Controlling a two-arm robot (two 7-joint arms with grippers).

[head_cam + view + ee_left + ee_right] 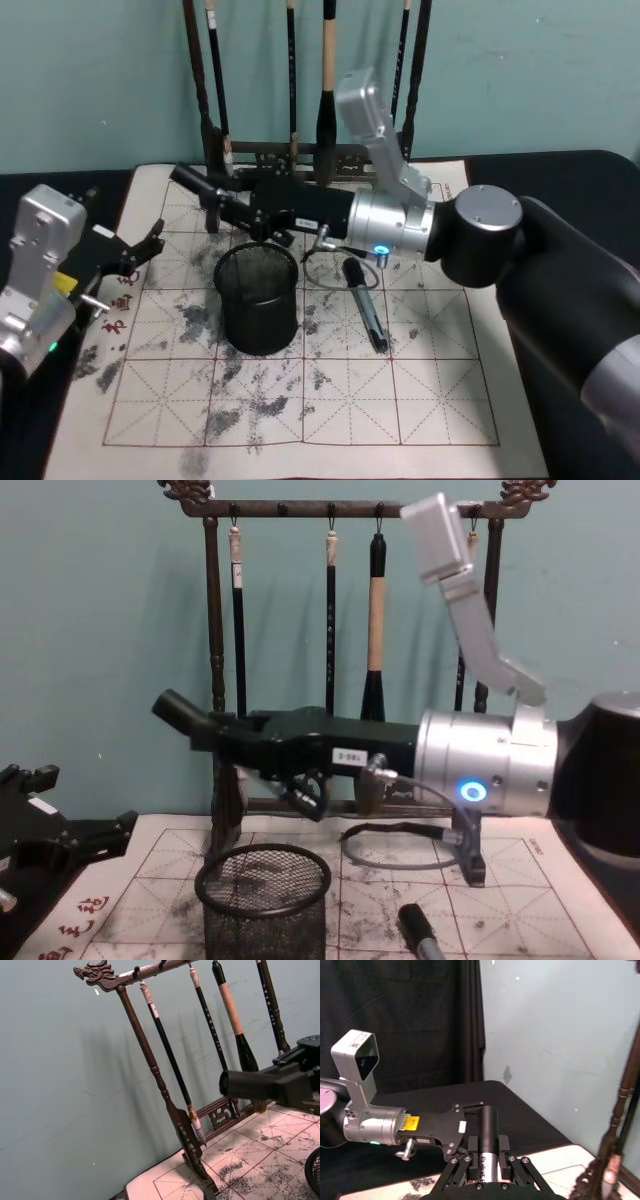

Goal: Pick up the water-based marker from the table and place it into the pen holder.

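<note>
1. Found the water-based marker [178, 713] pinched between the right gripper's [487, 1157] narrowed jaws, tilted cap end up in the air above the pen holder [258, 320], toward the calligraphy mat's [430, 400] rear edge.
2. Judged it light, rigid, smooth plastic; slippery, so best gripped mid-barrel.
3. Noted the holder's black wire mesh and thick rim, mid-mat, with a similar marker [366, 308] lying to its right.
4. Spotted the left gripper [135, 252] parked over the mat's left edge; its jaws were open and empty.

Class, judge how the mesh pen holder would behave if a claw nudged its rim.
Probably light: the pen holder is open wire mesh and looks empty. Standing free on the mat, it would likely slide or tip. Its straight walls suggest it is stiff.
</note>
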